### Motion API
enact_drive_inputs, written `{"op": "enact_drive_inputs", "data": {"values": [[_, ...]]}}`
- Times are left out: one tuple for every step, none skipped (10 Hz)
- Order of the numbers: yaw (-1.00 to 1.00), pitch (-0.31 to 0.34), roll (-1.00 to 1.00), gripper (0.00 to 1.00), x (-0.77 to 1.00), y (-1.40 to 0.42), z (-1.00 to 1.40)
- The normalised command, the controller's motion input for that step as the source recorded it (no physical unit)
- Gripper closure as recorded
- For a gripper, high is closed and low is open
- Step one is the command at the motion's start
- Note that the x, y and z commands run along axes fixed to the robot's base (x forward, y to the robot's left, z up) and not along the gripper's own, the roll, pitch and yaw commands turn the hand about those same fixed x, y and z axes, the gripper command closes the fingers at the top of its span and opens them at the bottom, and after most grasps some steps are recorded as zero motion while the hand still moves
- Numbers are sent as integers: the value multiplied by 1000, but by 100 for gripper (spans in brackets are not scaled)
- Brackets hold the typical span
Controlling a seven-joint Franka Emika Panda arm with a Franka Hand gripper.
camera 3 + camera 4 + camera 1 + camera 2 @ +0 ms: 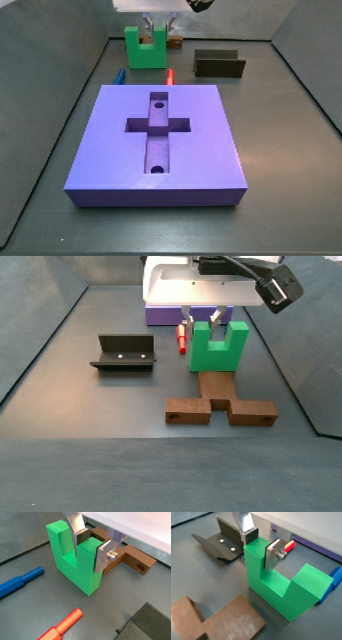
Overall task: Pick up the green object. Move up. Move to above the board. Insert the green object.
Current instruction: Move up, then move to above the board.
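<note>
Gripper [89,543] fingers straddle one prong of the green object [75,559], a silver plate on each side of it, pads pressed against the prong in both wrist views [259,547]; the jaws are closed on that prong. The block stands upright on the dark floor with its prongs pointing up. The fingertips themselves are hidden behind the prong and inside the notch, and the arm above is cut off in the wrist views. In a side view the gripper [154,27] shows below the white body.

Just beside the grasped block lie a red peg [61,626] and a blue peg [19,583], both cut off at the frame edge. A brown block [221,402] lies a small gap away from the green object's base. The fixture [124,353] stands near. The board [159,143] lies well apart from the gripper, its cross-shaped recess holding nothing. A dark olive block [219,64] stands apart to one side.
</note>
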Motion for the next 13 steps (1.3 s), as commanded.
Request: {"op": "enact_drive_inputs", "data": {"values": [[0, 0, 0, 100, 0, 0, 833], [15, 20, -8, 100, -29, -16, 776], [16, 26, 3, 100, -48, -12, 627], [12, 0, 40, 100, -6, 0, 237], [0, 0, 0, 100, 0, 0, 1400], [-4, 39, -6, 100, -33, -2, 1400], [1, 44, 12, 100, -57, 3, 1400], [4, 21, 22, 100, 2, -2, 1400], [4, 66, 11, 100, 62, 10, 1400], [3, 98, 11, 100, 31, 1, 500], [-217, 348, 64, 100, 110, -1400, 208], [-192, 313, 65, 100, 111, -1400, 191], [-85, 256, 54, 100, 118, -1400, 202]]}}
